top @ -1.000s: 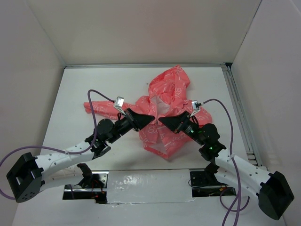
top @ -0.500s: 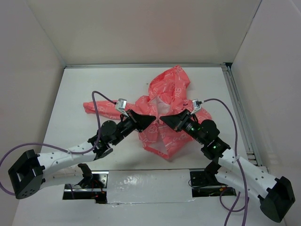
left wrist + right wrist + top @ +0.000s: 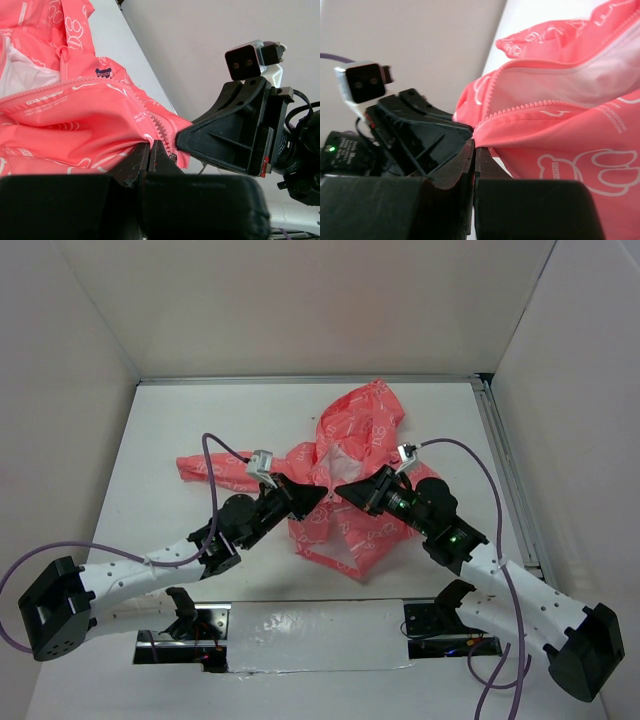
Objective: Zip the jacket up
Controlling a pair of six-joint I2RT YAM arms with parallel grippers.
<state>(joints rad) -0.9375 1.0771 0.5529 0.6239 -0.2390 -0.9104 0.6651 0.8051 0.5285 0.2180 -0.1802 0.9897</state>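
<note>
From above, you see the jacket (image 3: 350,525) spread at the middle of the white table (image 3: 200,410). Its hood (image 3: 362,415) lies toward 12 o'clock and one sleeve (image 3: 205,468) trails out to 9 o'clock. Your left gripper (image 3: 320,494) reaches in from 7 o'clock and your right gripper (image 3: 342,490) from 5 o'clock. Their tips sit just beside each other over the open front of the garment, nearly nose to nose.

In your left wrist view, the fingers are pressed together and pinch the pink fabric at the front edge, right by the zipper teeth (image 3: 159,125). The cloth rises from the tips toward 10 o'clock. The dark blue logo (image 3: 103,73) sits at 11 o'clock with the white lining (image 3: 22,75) beyond it at 10 o'clock. The other arm's black fingers fill the 3 o'clock side, almost touching the same edge.

In your right wrist view, the fingers are likewise squeezed tight, nipping the corner of a toothed edge that runs off toward 2 o'clock. Printed pink cloth hangs at 4 o'clock. The opposing black fingers and their small camera sit at 9 to 10 o'clock, just beside your tips.
</note>
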